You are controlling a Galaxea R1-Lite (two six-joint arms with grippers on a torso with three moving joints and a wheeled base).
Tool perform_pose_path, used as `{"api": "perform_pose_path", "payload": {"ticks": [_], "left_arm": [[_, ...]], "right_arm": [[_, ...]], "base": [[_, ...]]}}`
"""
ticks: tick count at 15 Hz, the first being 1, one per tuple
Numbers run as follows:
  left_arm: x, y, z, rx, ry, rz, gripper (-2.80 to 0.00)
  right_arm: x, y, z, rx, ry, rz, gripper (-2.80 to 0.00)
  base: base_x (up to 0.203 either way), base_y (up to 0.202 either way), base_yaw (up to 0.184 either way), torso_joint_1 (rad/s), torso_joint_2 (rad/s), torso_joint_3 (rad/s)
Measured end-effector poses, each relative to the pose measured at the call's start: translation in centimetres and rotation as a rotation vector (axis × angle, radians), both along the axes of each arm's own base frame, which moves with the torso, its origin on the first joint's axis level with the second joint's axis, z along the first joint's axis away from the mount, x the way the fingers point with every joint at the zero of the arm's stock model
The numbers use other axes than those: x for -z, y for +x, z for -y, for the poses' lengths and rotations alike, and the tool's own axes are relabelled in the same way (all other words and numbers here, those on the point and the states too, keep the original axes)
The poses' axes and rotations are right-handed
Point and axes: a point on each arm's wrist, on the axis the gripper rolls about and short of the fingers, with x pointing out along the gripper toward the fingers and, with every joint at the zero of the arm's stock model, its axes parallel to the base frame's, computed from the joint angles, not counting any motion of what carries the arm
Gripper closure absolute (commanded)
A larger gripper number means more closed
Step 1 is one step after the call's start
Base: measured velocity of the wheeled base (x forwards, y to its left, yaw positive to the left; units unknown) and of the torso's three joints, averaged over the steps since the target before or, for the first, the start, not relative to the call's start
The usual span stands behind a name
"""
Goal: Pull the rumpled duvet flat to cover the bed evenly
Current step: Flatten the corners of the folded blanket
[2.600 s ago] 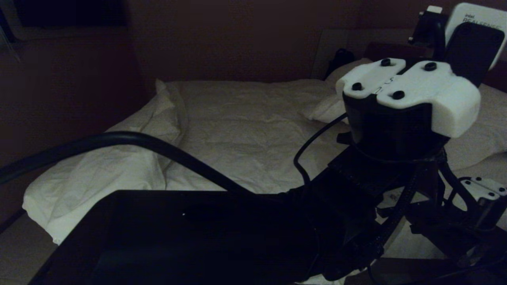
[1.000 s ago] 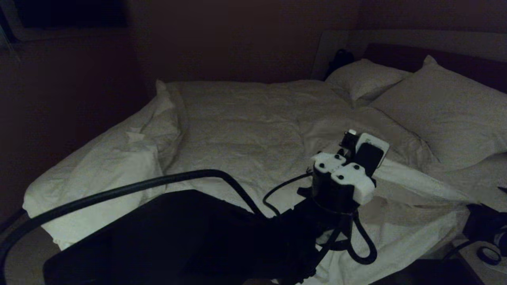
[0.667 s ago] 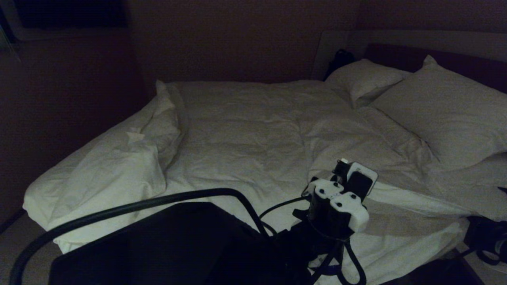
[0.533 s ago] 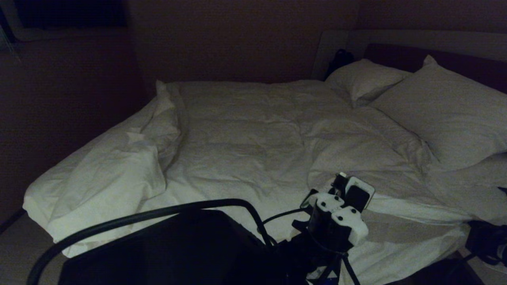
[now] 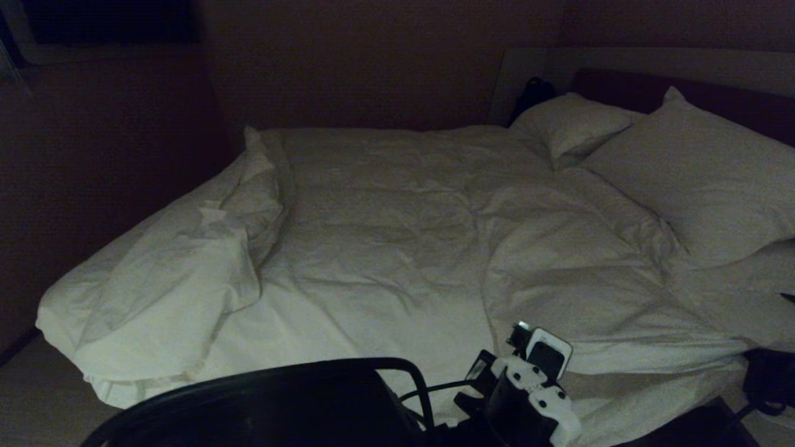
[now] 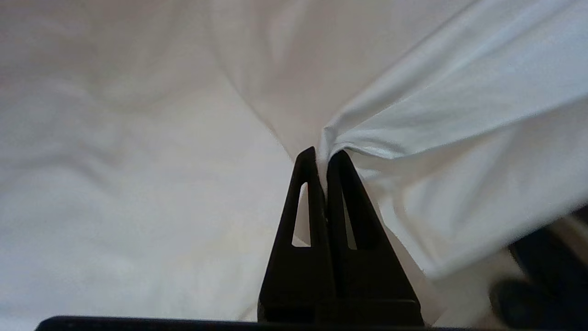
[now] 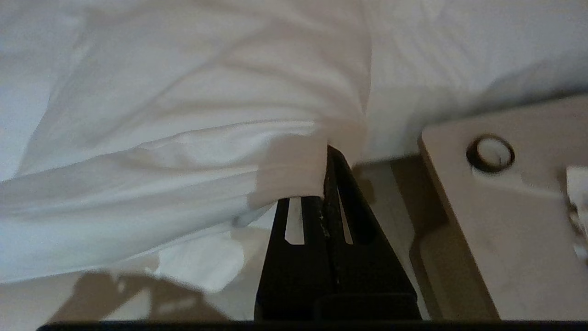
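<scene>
- The duvet [image 5: 397, 230] lies on the bed [image 5: 652, 62] and covers most of it; its long axis runs from the foot at the left of the head view toward the dark headboard at the right; the surface is creased, and a thick fold is heaped at the foot-side near corner [image 5: 161, 298]
- Two pillows [image 5: 689, 180] lie at the headboard end, one behind the other; the upper edge of the duvet reaches up to them
- No container is in use; a pale bedside table [image 7: 505, 220] stands just beside the bed, with a small round ring [image 7: 490, 154] on its top
- The left claw [image 6: 324, 158] is pressed together and pinches a fold of the duvet; the cloth is drawn up into a taut ridge from its tips
- The right claw [image 7: 328, 158] is also pressed together, pinching the edge of the duvet; the cloth hangs over one finger
- In the head view the left arm [image 5: 528, 397] is low at the near edge of the bed and hides part of that edge
</scene>
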Motion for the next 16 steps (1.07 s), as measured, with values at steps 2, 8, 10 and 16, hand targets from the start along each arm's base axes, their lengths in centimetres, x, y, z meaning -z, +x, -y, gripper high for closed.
{"api": "perform_pose_path", "payload": {"ticks": [2, 8, 10, 16], "left_arm": [[0.9, -1.5, 0.1, 0.027, 0.017, -0.026, 0.0], [3.1, -3.9, 0.6, 0.062, 0.028, -0.097, 0.0], [3.6, -4.1, 0.6, 0.066, 0.035, -0.103, 0.0], [5.0, -5.1, 0.9, 0.083, 0.052, -0.123, -2.8]], "right_arm": [[-0.1, -0.9, -0.2, 0.007, 0.005, -0.043, 0.0], [1.8, -3.0, -0.6, 0.009, 0.052, -0.28, 0.0], [2.4, -3.5, -0.7, 0.009, 0.067, -0.351, 0.0], [3.9, -3.9, -0.8, 0.021, 0.115, -0.513, -2.8]], "base": [[0.0, 0.0, 0.0, 0.0, 0.0, 0.0], [0.0, 0.0, 0.0, 0.0, 0.0, 0.0], [0.0, 0.0, 0.0, 0.0, 0.0, 0.0], [0.0, 0.0, 0.0, 0.0, 0.0, 0.0]]}}
